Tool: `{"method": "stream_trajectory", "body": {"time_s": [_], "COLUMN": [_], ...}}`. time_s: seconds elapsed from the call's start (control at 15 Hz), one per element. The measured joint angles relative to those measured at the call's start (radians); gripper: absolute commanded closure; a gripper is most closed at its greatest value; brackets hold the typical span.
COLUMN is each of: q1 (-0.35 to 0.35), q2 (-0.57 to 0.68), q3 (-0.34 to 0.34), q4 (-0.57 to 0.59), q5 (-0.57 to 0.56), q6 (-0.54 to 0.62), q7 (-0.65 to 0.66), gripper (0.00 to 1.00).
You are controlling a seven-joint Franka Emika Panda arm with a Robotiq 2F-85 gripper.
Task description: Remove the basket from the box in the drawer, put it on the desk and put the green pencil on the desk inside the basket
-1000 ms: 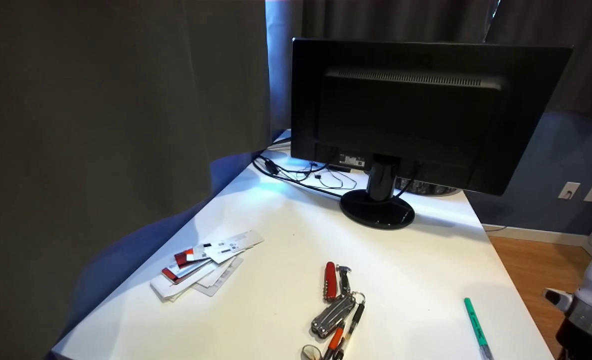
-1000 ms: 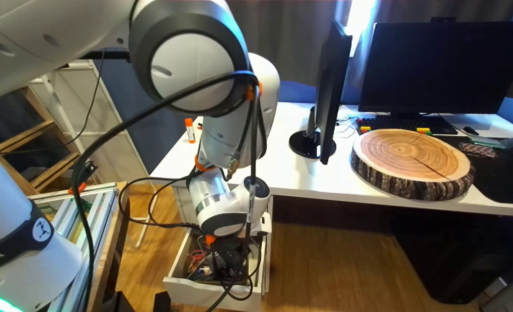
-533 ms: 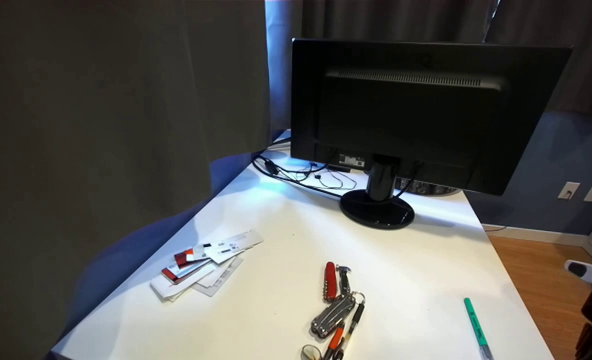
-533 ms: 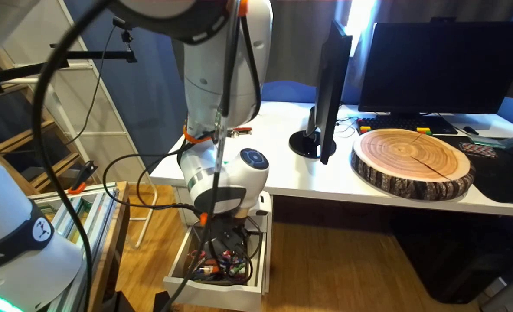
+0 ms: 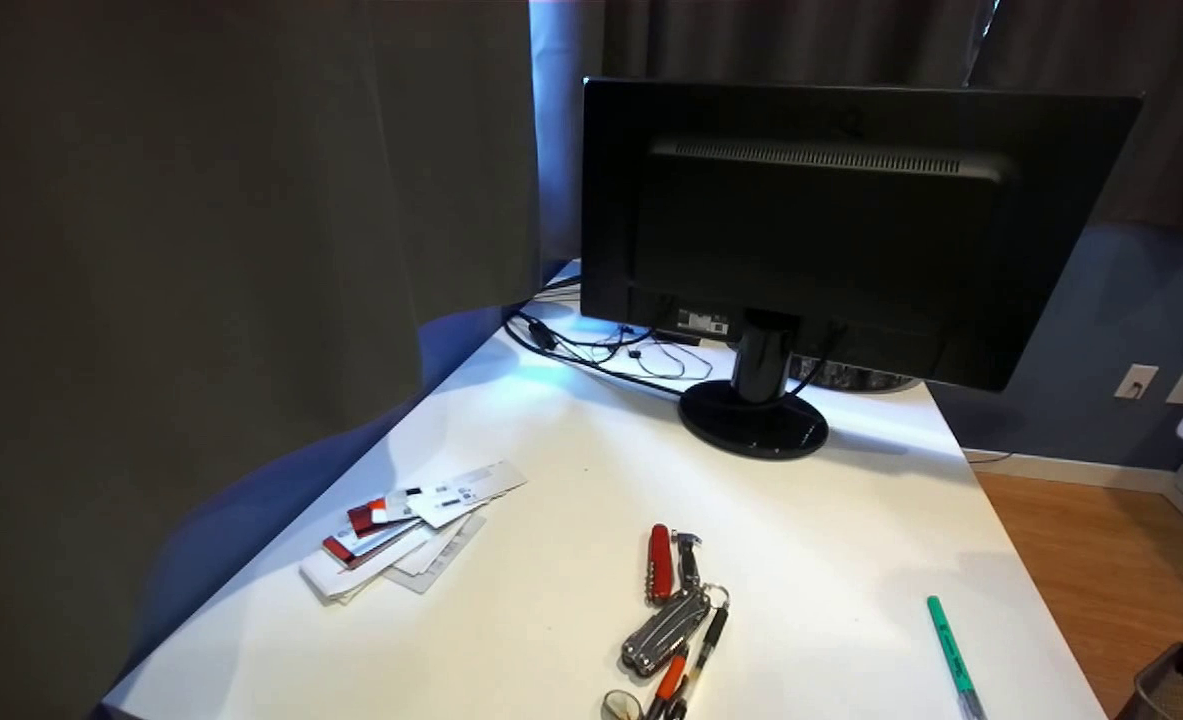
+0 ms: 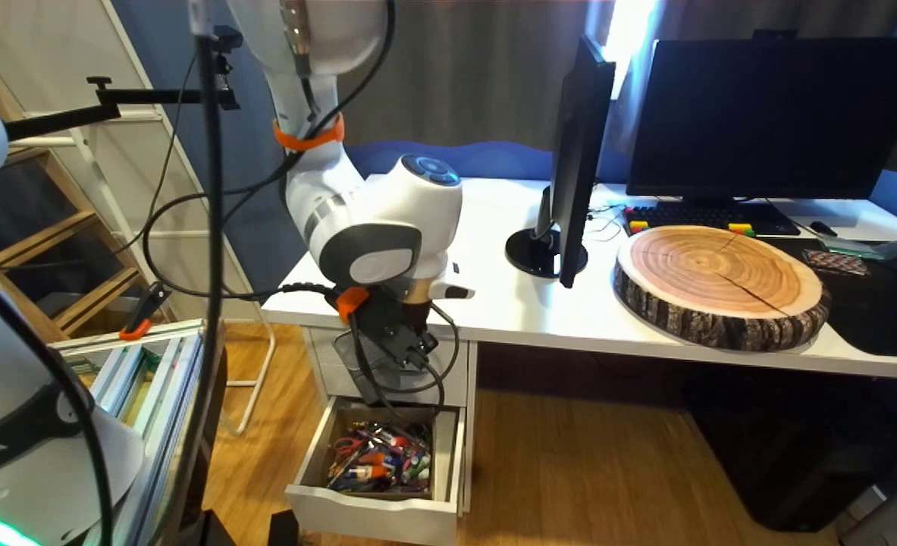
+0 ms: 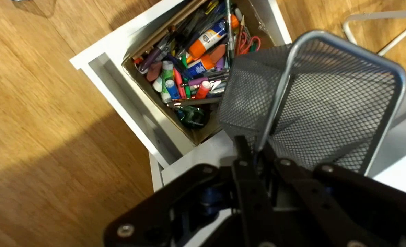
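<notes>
Desk (image 6: 486, 227) stands near the gripper (image 7: 254, 147), which is clamped on the basket (image 7: 326, 113); open drawer (image 6: 372, 512) and wooden floor (image 6: 584, 447) lie below.

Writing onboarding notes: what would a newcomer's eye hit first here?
Likely the grey wire-mesh basket, pinched by its rim in the gripper above the open drawer. Then the bark-edged wood slab on the white desk, and the green pencil lying near the desk's edge.

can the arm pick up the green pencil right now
Probably not yet: the gripper is shut on the basket. The green pencil lies on the desk with nothing seen over it, so setting the basket down first would likely free the way.
</notes>
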Motion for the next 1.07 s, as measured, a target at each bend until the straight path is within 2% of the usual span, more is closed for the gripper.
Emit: {"method": "stream_trajectory", "body": {"time_s": [0.2, 0.27, 0.33, 0.6, 0.67, 1.07], "q1": [-0.062, -0.077, -0.083, -0.084, -0.085, -0.084], "q2": [-0.119, -0.156, -0.189, -0.239, -0.239, -0.282], "q3": [0.103, 0.131, 0.144, 0.151, 0.151, 0.153], "q4": [-0.052, -0.067, -0.076, -0.093, -0.094, -0.088], "q5": [0.094, 0.128, 0.156, 0.183, 0.183, 0.247], "q6": [-0.043, -0.057, -0.068, -0.082, -0.082, -0.047], "q7": [-0.001, -0.001, -0.001, -0.001, -0.001, -0.062], "gripper": [0.98, 0.91, 0.91, 0.91, 0.98, 0.98]}}
